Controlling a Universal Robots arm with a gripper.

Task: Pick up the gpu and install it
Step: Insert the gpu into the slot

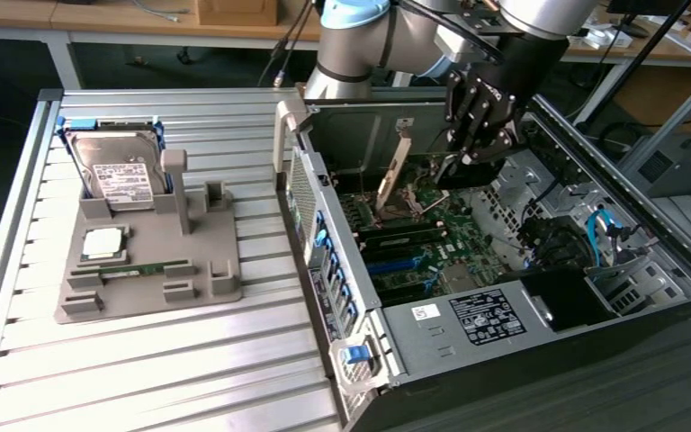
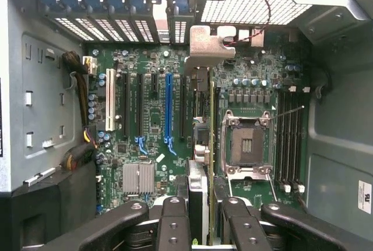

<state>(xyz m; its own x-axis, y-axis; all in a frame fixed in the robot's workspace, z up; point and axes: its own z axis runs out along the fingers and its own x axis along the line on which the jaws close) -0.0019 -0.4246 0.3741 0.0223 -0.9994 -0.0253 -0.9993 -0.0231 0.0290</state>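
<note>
The end effector [image 1: 478, 158] reaches into the open computer case [image 1: 442, 337], its pair of black fingers [image 2: 173, 223] partly closed and clamped on the gpu [image 2: 198, 184]. The gpu stands on edge over the motherboard [image 2: 152, 124], between the blue slot [image 2: 169, 106] and the CPU socket [image 2: 246, 144], with its metal bracket [image 2: 207, 45] towards the case's vented rear wall. At the exterior view's left, on the slatted surface [image 1: 177, 360], a grey tray [image 1: 208, 286] holds a hard drive [image 1: 120, 173].

No legible text on hard drive [image 1: 120, 178] or case labels [image 1: 486, 317]
</note>
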